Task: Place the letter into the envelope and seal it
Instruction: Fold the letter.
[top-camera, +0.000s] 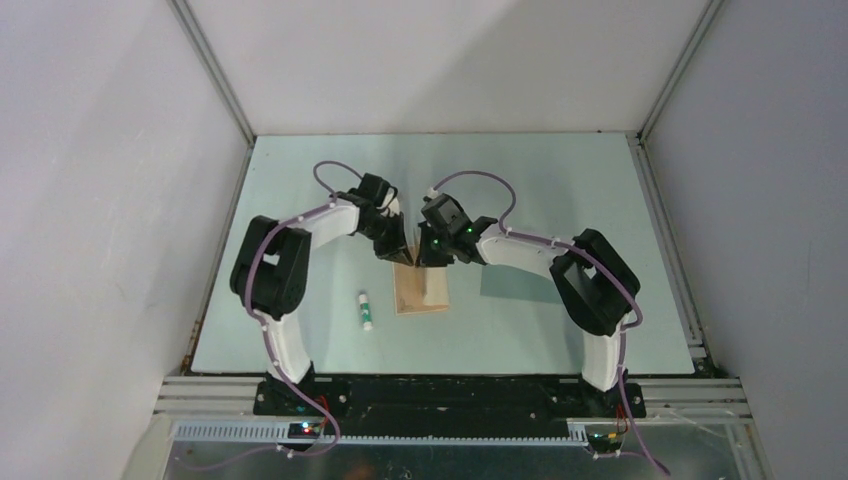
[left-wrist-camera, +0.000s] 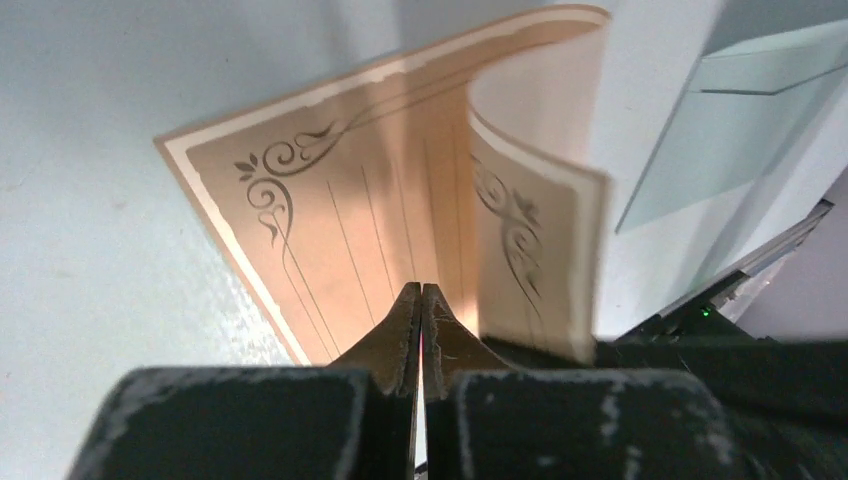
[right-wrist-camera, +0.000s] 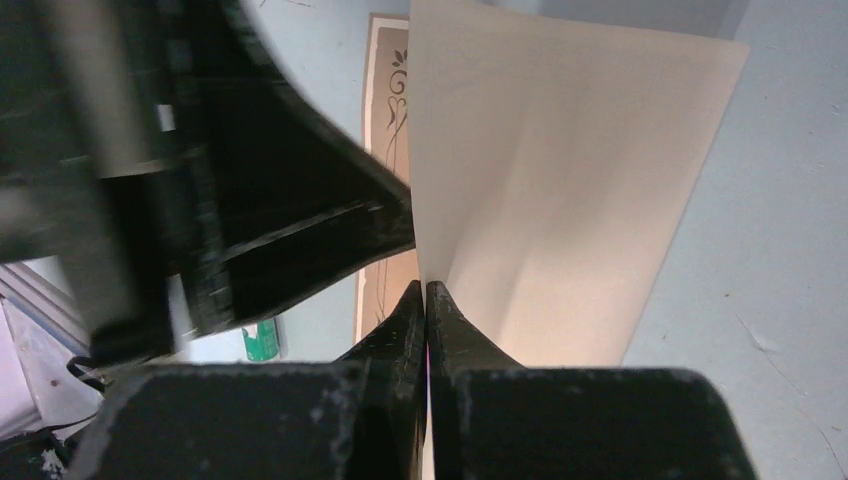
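Item: the letter (top-camera: 421, 290), tan sheet with brown scrolled border, mid-table (top-camera: 300, 180).
- Top view: glue stick (top-camera: 366, 311) just left of it, and the envelope (top-camera: 508, 284) to the right, half under the right arm.
- Left wrist view: printed half lies flat, other half curls upright.
- Right wrist view: plain back of the raised half.
- Right gripper (right-wrist-camera: 425, 290): pinched on the raised edge.
- Left gripper (left-wrist-camera: 421, 295): jaws together over the flat half; grip uncertain.

Top view: even, soft overhead lgt, sharp. Wrist views: foreground blurred; letter (left-wrist-camera: 350, 220) curl edge soft, shadow beneath.
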